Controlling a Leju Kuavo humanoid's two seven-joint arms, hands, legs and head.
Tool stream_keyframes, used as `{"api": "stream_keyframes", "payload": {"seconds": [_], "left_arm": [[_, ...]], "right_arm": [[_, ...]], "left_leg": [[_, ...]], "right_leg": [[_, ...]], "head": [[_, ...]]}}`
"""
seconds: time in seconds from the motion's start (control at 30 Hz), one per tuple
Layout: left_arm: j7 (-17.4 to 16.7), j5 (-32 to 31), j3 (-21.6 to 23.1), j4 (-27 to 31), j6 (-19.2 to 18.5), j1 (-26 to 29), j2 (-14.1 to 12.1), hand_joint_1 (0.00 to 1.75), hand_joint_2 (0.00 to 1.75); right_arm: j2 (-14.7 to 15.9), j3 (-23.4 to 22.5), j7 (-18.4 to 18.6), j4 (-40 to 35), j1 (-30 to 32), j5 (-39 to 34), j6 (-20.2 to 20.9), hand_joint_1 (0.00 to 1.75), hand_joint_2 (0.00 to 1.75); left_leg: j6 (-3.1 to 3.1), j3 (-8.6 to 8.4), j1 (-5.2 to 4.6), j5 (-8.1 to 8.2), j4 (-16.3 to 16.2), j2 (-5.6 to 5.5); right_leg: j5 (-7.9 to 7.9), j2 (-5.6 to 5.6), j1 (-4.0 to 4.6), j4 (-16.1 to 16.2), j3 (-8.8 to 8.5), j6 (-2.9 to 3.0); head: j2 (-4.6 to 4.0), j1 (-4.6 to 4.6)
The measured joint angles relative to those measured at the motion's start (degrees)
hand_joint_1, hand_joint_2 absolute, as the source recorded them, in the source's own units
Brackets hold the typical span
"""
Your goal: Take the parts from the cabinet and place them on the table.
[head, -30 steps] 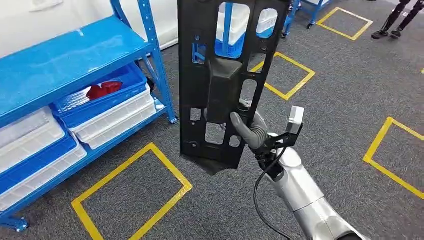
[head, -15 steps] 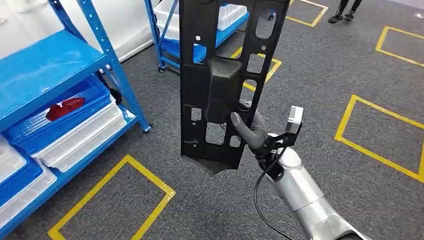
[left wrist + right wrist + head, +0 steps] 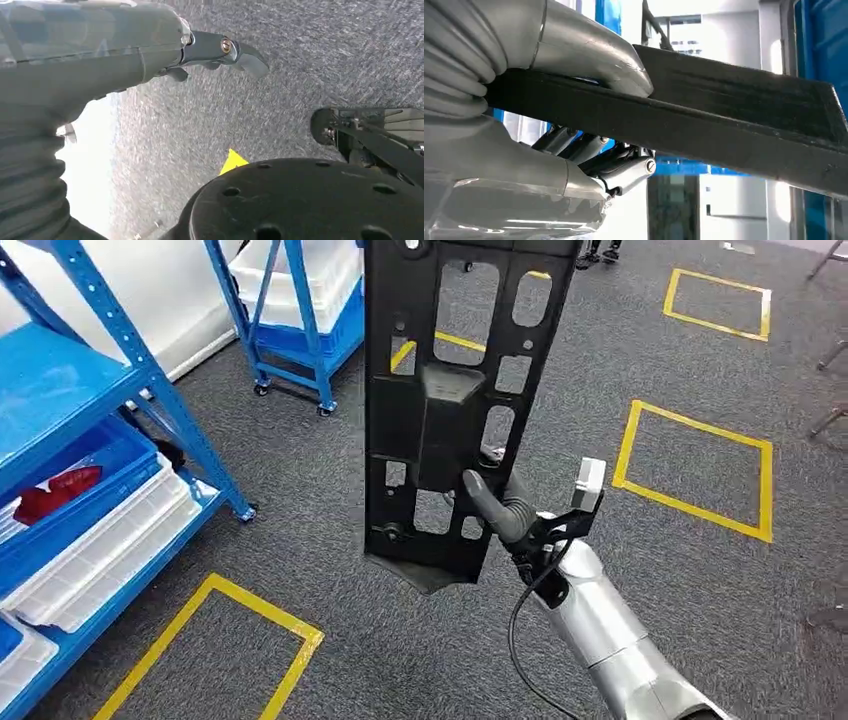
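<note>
A long black plastic panel [image 3: 440, 410] with several cut-outs stands upright in the middle of the head view. My right hand [image 3: 500, 502] grips it near its lower end, thumb on the front face and the other fingers behind. In the right wrist view the panel [image 3: 744, 125] runs edge-on across the picture, clamped between the thick grey thumb [image 3: 594, 55] and the dark fingers [image 3: 599, 160] beneath. My left hand [image 3: 150, 50] hangs over the grey carpet with nothing in it, one dark fingertip stretched out.
A blue shelf rack [image 3: 60, 390] stands at the left with white and blue bins [image 3: 100, 540]; one blue bin holds a red part [image 3: 55, 490]. A blue wheeled cart [image 3: 300, 310] stands behind. Yellow tape squares [image 3: 700, 470] mark the grey carpet.
The camera has turned right: the shelf rack slides off to the left, and the cart and other floor squares come in. The panel stays held the same way in my right hand.
</note>
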State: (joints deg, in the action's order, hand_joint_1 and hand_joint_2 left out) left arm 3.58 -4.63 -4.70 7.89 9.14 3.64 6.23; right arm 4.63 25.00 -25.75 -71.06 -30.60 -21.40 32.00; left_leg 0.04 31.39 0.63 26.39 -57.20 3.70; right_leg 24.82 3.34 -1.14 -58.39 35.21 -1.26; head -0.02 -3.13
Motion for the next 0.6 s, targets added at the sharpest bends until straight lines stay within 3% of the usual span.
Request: {"api": "stream_keyframes", "payload": {"seconds": [0.03, 0.07, 0.13, 0.17, 0.2, 0.23, 0.27, 0.3, 0.33, 0.37, 0.4, 0.43, 0.47, 0.5, 0.53, 0.6], "left_arm": [[0.0, 0.0, 0.0, 0.0, 0.0, 0.0, 0.0, 0.0, 1.75], [0.0, 0.0, 0.0, 0.0, 0.0, 0.0, 0.0, 0.0, 1.75], [0.0, 0.0, 0.0, 0.0, 0.0, 0.1, 0.0, 0.0, 1.75], [0.0, 0.0, 0.0, 0.0, 0.0, 0.2, 0.0, 0.0, 1.75], [0.1, 0.0, 0.0, 0.0, -0.1, 0.2, -0.1, 0.0, 1.75], [0.3, 0.2, 0.0, 0.0, -0.1, 0.0, -0.1, 0.0, 1.75], [0.3, 0.2, 0.0, 0.0, -0.1, -0.3, -0.1, 0.0, 1.75], [0.4, 0.3, 0.0, 0.0, -0.1, -0.4, -0.1, 0.0, 1.75], [0.4, 0.3, 0.0, 0.0, -0.1, -0.6, -0.1, 0.0, 1.75], [0.4, 0.3, 0.0, 0.0, -0.2, -0.7, -0.1, 0.0, 1.75], [0.4, 0.3, 0.0, 0.0, -0.2, -0.7, -0.1, 0.0, 1.75], [0.4, 0.4, 0.0, 0.0, -0.2, -0.7, -0.1, 0.0, 1.75], [0.4, 0.4, 0.0, 0.0, -0.2, -0.7, -0.1, 0.0, 1.75], [0.4, 0.5, 0.0, 0.0, -0.2, -0.5, -0.1, 0.0, 1.75], [0.5, 0.5, 0.0, 0.0, -0.1, -0.7, -0.1, 0.0, 1.75], [0.6, 0.5, 0.0, 0.0, -0.1, -0.7, 0.0, 0.0, 1.75]], "right_arm": [[0.0, 0.0, 0.0, 0.0, -0.1, 0.0, 0.0, 1.75, 1.75], [0.0, 0.0, 0.0, 0.0, -0.1, 0.0, 0.0, 1.75, 1.75], [0.0, 0.0, 0.0, 0.1, -0.1, 0.1, 0.0, 1.75, 1.75], [0.0, 0.0, 0.0, 0.1, -0.2, 0.2, 0.0, 1.75, 1.75], [-0.1, 0.0, 0.0, 0.1, -0.2, 0.2, 0.1, 1.75, 1.75], [-0.1, 0.0, 0.0, 0.1, -0.5, 0.2, 0.1, 1.75, 1.75], [-0.3, 0.0, 0.0, 0.1, -0.6, 0.2, 0.3, 1.75, 1.75], [-0.4, 0.0, 0.0, 0.2, -0.5, 0.3, 0.4, 1.75, 1.75], [-0.4, 0.0, 0.0, 0.2, -0.5, 0.4, 0.4, 1.75, 1.75], [-0.4, 0.0, 0.0, 0.3, -0.4, 0.5, 0.4, 1.75, 1.75], [-0.4, 0.0, 0.0, 0.4, -0.5, 0.6, 0.4, 1.75, 1.75], [-0.4, 0.0, 0.0, 0.4, -0.5, 0.6, 0.5, 1.75, 1.75], [-0.5, 0.0, 0.0, 0.4, -0.7, 0.7, 0.9, 1.75, 1.75], [-0.6, 0.0, 0.0, 0.4, -0.9, 0.7, 1.1, 1.75, 1.75], [-0.6, 0.0, 0.0, 0.5, -1.1, 0.8, 1.2, 1.75, 1.75], [-0.7, 0.0, 0.2, 0.5, -1.4, 0.8, 1.3, 1.75, 1.75]], "left_leg": [[-0.35, -0.06, -0.44, 0.18, -0.1, 0.12], [-0.76, -0.14, -0.42, 0.17, 0.1, 0.39], [-1.42, -0.44, -0.41, 0.27, 0.3, 1.36], [-1.86, -0.46, -0.33, 0.52, 0.2, 1.5], [-2.04, -0.01, -0.09, 1.3, -0.8, -0.7], [-2.03, 1.26, -0.1, 3.27, -3.7, -2.53], [-2.11, 3.61, -0.14, 5.92, -8.8, -3.58], [-2.18, 6.18, -0.17, 8.16, -14.2, -4.04], [-2.16, 8.18, -0.25, 9.22, -18.2, -4.19], [-2.09, 9.1, -0.33, 8.77, -19.6, -4.19], [-1.95, 8.59, -0.38, 7.09, -17.9, -4.22], [-1.8, 7.06, -0.38, 4.53, -14.2, -4.42], [-1.58, 4.59, -0.36, 1.4, -8.4, -5.0], [-1.38, 2.43, -0.2, -0.99, -3.2, -6.7], [-1.12, 1.83, -0.1, -0.06, -1.7, -8.78], [-0.66, 1.65, -0.21, -0.24, -1.2, -8.08]], "right_leg": [[-0.16, 0.08, 0.42, 0.1, 0.02, 0.48], [-0.17, -0.92, 0.58, -0.1, 0.26, 0.85], [-0.08, -1.85, 0.79, -0.1, 0.61, 1.49], [-0.45, -2.37, 0.38, 0.4, 0.27, 2.08], [-0.61, -3.0, 0.19, 0.6, 0.1, 2.3], [-0.63, -3.34, 0.14, 0.7, 0.1, 2.54], [-0.69, -3.88, 0.26, 0.7, 0.1, 2.88], [-0.66, -4.49, 0.48, 0.6, 0.09, 3.06], [-0.62, -5.12, 0.66, 0.6, 0.06, 3.16], [-0.61, -5.97, 0.78, 0.5, -0.02, 3.18], [-0.59, -6.82, 0.81, 0.4, -0.12, 3.17], [-0.53, -7.7, 0.81, 0.3, -0.19, 3.12], [-0.45, -8.68, 0.79, 0.1, -0.28, 3.01], [-0.29, -9.45, 0.76, -0.2, -0.23, 2.81], [-0.19, -10.0, 1.04, -0.5, 0.04, 2.56], [-0.47, -11.3, 0.75, -0.4, 0.65, 1.79]], "head": [[0.0, 0.0], [0.0, -0.02], [0.0, 0.0], [0.0, 0.0], [0.0, 0.0], [0.0, -0.02], [0.0, 0.0], [0.0, 0.0], [0.0, 0.0], [0.0, 0.0], [0.0, 0.0], [0.0, 0.0], [0.0, -0.02], [0.0, 0.0], [0.0, 0.0], [0.0, 0.0]]}}
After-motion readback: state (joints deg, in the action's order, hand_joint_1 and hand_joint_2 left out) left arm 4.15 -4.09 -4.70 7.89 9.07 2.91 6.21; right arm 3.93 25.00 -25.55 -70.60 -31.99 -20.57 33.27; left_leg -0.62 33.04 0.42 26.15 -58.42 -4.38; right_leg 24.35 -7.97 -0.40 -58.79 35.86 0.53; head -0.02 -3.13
